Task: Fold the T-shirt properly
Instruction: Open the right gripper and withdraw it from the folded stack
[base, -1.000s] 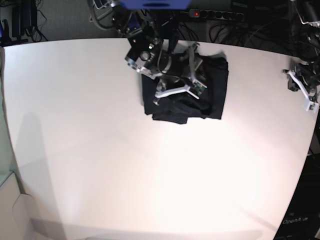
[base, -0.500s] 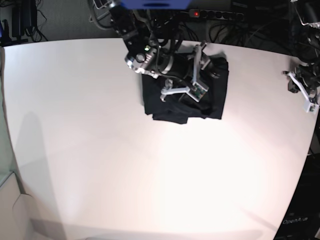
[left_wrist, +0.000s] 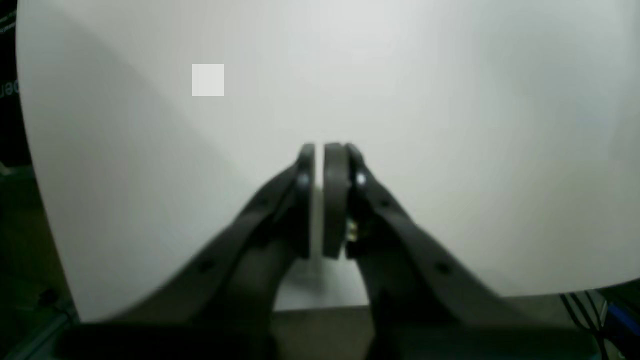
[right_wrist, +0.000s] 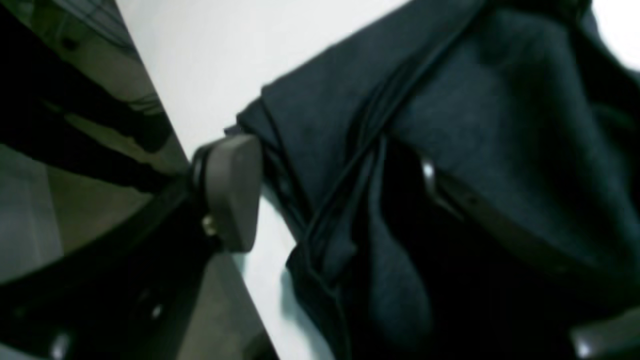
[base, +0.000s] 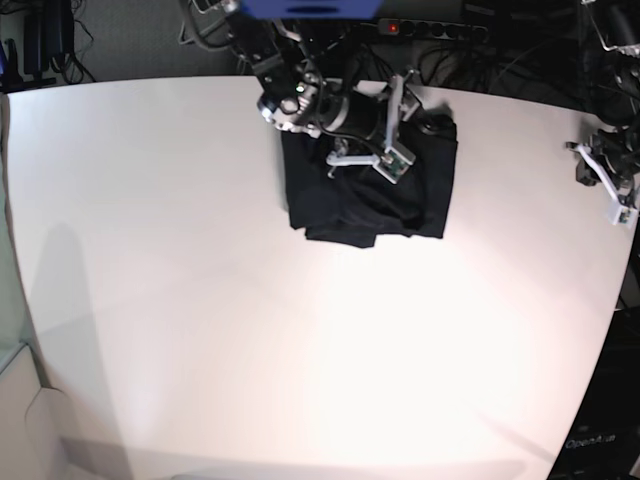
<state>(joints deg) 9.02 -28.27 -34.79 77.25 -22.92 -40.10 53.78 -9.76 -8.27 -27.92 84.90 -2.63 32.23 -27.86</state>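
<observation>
Right gripper (base: 385, 125) jaws spread wide, holding nothing, hovering over the top edge of the folded black T-shirt (base: 370, 195), which lies upper centre on the white desk (base: 200, 300) (long axis roughly top to bottom). Left gripper (base: 610, 195) jaws together, parked far right, well apart from the cloth
</observation>
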